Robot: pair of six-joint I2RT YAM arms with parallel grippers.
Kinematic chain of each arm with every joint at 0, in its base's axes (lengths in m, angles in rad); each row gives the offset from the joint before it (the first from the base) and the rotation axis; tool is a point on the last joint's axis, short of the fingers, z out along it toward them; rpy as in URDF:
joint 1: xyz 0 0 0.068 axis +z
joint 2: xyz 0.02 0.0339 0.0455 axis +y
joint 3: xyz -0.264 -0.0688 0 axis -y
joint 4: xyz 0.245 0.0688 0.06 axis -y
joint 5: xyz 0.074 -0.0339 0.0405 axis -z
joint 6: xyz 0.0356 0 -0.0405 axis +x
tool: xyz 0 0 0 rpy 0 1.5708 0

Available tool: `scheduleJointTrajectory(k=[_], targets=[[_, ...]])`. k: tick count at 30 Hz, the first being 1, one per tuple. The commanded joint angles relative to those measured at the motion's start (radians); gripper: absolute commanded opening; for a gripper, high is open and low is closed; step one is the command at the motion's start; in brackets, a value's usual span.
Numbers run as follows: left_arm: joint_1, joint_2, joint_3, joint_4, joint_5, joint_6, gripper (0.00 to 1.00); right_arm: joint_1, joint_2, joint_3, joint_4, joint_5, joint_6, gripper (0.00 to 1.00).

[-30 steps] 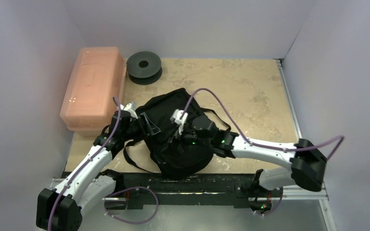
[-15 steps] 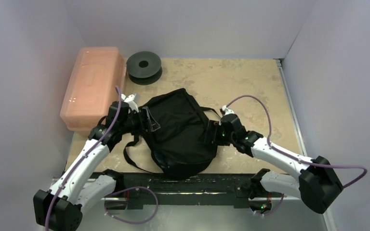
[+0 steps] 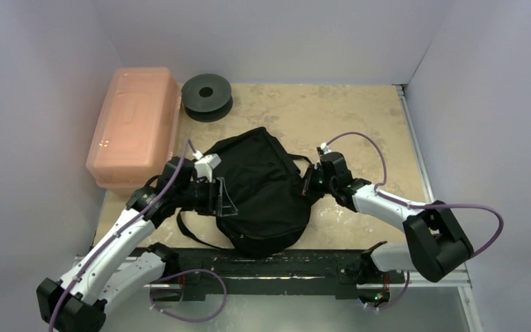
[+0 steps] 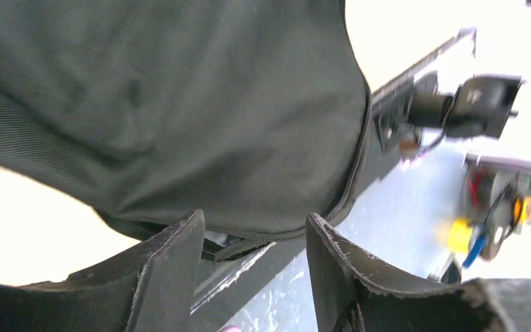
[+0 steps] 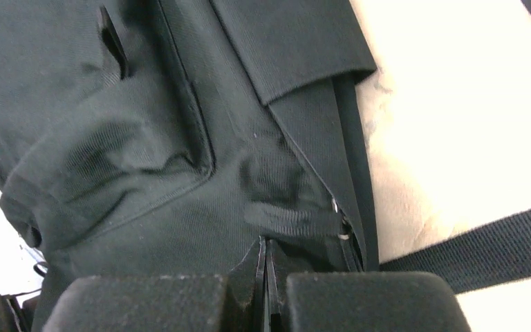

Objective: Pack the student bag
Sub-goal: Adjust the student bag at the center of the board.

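Observation:
The student bag (image 3: 259, 187), a soft black backpack, lies flat in the middle of the table. My left gripper (image 3: 222, 198) hovers at its left side, open. In the left wrist view the bag (image 4: 180, 104) fills the top, and nothing sits between the fingers of the left gripper (image 4: 252, 238). My right gripper (image 3: 309, 185) is at the bag's right edge, shut. In the right wrist view the tips of the right gripper (image 5: 264, 243) press together against the bag's fabric (image 5: 145, 138), just below a small webbing tab (image 5: 290, 218) by the zip. Whether any fabric is pinched is hidden.
A pink translucent box (image 3: 135, 124) stands along the left wall and a black round spool (image 3: 207, 93) at the back. A strap (image 3: 187, 232) loops out near the bag's left side; another strap (image 5: 484, 249) lies on the table at its right. The arms' black rail (image 3: 276, 263) runs along the near edge.
My right arm pulled back from over the bag to its right edge and its gripper went from open to shut. My left gripper shifted slightly toward the near edge, over the bag's left side.

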Motion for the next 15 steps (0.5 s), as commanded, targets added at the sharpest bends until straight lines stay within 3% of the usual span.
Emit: scheduleJointTrajectory(k=[1, 4, 6, 7, 8, 9, 11, 15], targets=[[-0.122, 0.078, -0.045, 0.086, 0.052, -0.06, 0.51, -0.033, 0.035, 0.059, 0.075, -0.073, -0.058, 0.0], [-0.129, 0.086, -0.073, 0.125, 0.045, -0.091, 0.44, -0.064, 0.031, 0.05, 0.072, -0.083, -0.074, 0.0], [-0.13, 0.047, -0.088, 0.124, 0.027, -0.1, 0.46, -0.08, 0.023, 0.052, 0.057, -0.101, -0.092, 0.0], [-0.129, 0.016, -0.093, 0.114, 0.012, -0.104, 0.5, -0.087, 0.017, 0.056, 0.047, -0.12, -0.108, 0.05], [-0.13, -0.015, -0.096, 0.099, -0.009, -0.111, 0.54, -0.088, 0.007, 0.064, 0.003, -0.121, -0.126, 0.16], [-0.13, -0.05, -0.097, 0.081, -0.031, -0.119, 0.57, -0.088, -0.007, 0.073, -0.052, -0.1, -0.138, 0.38], [-0.131, -0.114, -0.1, 0.041, -0.091, -0.143, 0.62, -0.088, -0.046, 0.088, -0.171, -0.052, -0.162, 0.61], [-0.13, -0.176, -0.109, 0.011, -0.205, -0.204, 0.63, -0.088, -0.117, 0.085, -0.349, 0.018, -0.192, 0.77]])
